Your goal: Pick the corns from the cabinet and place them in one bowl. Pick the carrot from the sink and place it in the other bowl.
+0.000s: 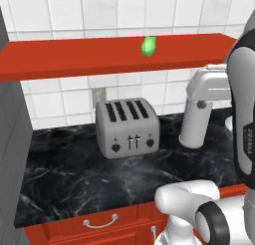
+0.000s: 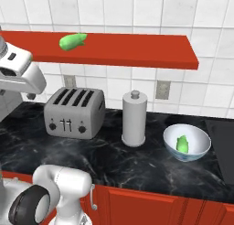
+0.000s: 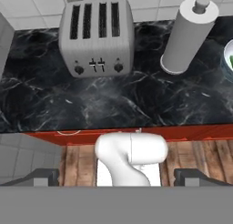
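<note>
One green corn [image 1: 147, 46] [image 2: 72, 41] lies on the red cabinet shelf [image 1: 74, 57] [image 2: 137, 52], above the toaster. A second corn [image 2: 182, 144] rests inside the pale translucent bowl [image 2: 198, 139], which stands on the black counter right of the paper towel roll. The bowl's rim also shows at the right edge of the hand view [image 3: 229, 59]. My gripper [image 3: 118, 177] is open and empty, held high over the counter's front edge and looking down on it. The carrot and the other bowl are out of view.
A silver four-slot toaster [image 1: 127, 127] [image 2: 74, 112] [image 3: 97, 36] and an upright paper towel roll [image 2: 134, 119] [image 3: 187, 36] stand on the counter. Red drawers [image 1: 99, 224] run below. A dark flat panel [image 2: 222, 146] at the far right may be the sink; I cannot tell.
</note>
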